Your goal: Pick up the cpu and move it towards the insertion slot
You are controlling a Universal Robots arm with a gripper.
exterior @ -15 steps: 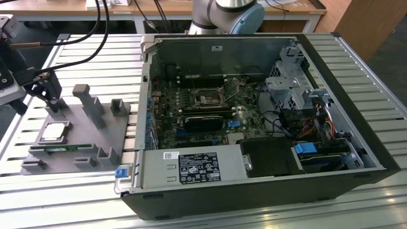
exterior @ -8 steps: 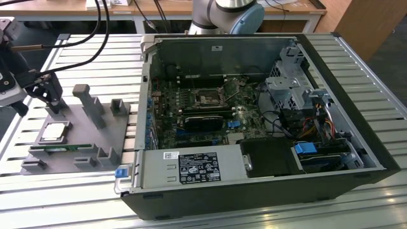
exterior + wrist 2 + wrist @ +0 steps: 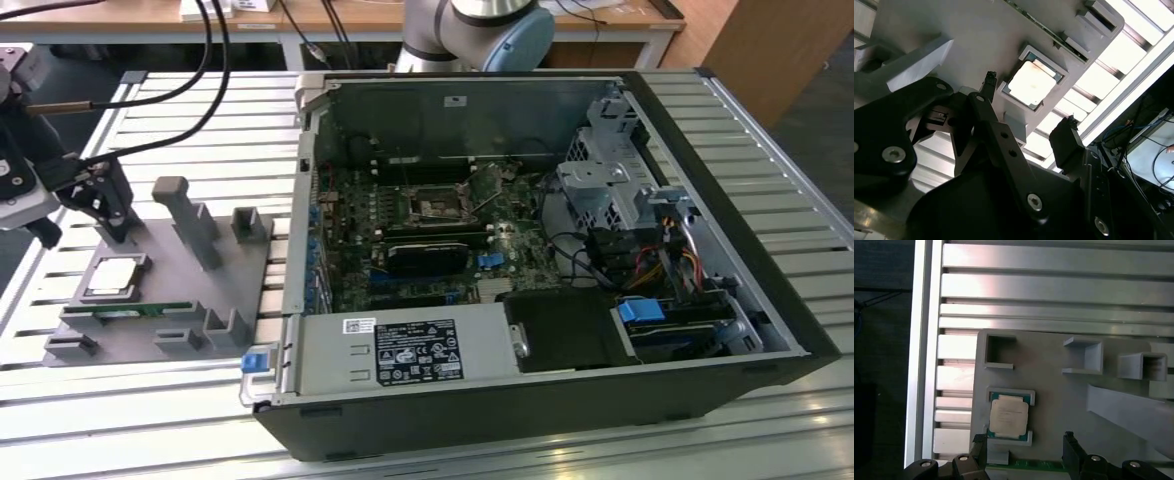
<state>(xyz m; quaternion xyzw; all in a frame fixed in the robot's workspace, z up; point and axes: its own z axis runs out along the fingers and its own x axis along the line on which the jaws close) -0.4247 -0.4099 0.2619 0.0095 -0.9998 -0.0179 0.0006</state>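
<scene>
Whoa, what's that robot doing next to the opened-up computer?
The robot arm's black gripper hovers open and empty close over the small silvery square cpu, which lies in its pocket on the grey plastic holder. Nothing is picked up yet. The insertion slot, a shiny metal-framed square socket, sits on the green motherboard inside the open black computer case.

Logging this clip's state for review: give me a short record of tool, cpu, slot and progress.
tool: open, hovering above the cpu
cpu: lying flat in a recess of the grey holder, not gripped
insertion slot: on the motherboard inside the open computer case
progress: cpu not yet lifted
</scene>
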